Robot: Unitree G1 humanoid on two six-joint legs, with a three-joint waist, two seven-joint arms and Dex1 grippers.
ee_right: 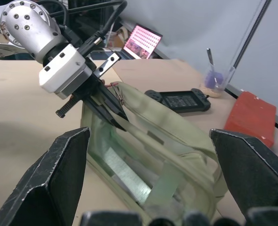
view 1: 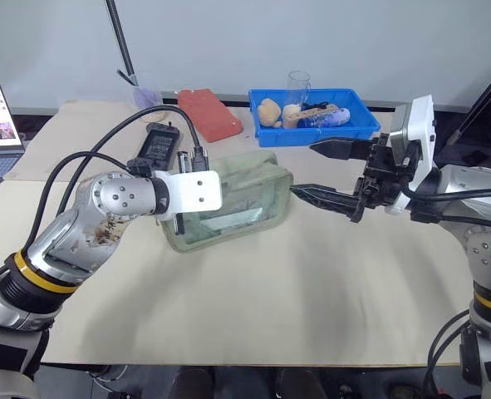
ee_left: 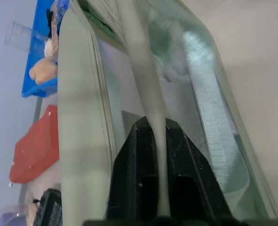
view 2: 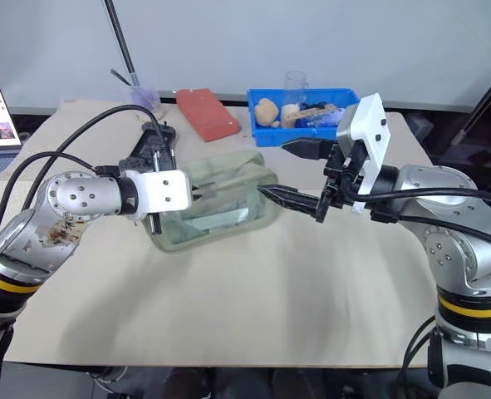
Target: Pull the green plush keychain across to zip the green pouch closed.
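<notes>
Green pouch [view 1: 228, 199] mid-tabletop [view 1: 270, 316], long axis running left-right. Left tool [ee_right: 113, 115] pinching strap [ee_left: 146, 94] at left end; right tool [view 1: 328, 170] spread wide just off right end. Keychain unseen, zipper pull's side unclear.

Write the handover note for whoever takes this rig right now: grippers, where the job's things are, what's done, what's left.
Left gripper: shut on a pale fabric strap of the green pouch, at its left end.
Right gripper: wide open, hovering at the pouch's right end, holding nothing.
Pouch lies mid-table on the tan table cover; its top looks still unzipped.
Green plush keychain: not made out from here.
Done: pouch braced.
Left: find the keychain, grip it, pull it across to zip shut.
</notes>
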